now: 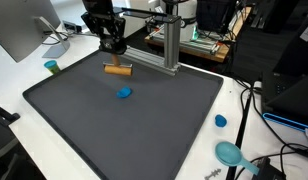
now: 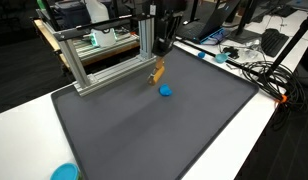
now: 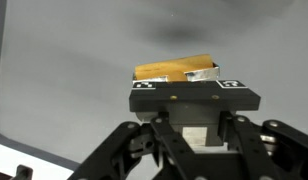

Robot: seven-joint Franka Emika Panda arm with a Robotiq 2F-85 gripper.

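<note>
The gripper [image 1: 116, 50] holds the wooden block [image 1: 117, 69] in its jaws, lifted well above the bench [image 1: 174, 130].

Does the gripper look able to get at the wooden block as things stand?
Yes. The gripper already holds the wooden block, lifted off the mat, and the mat around it is bare; the blue piece lies apart. The wrist view shows the block straight ahead.
</note>
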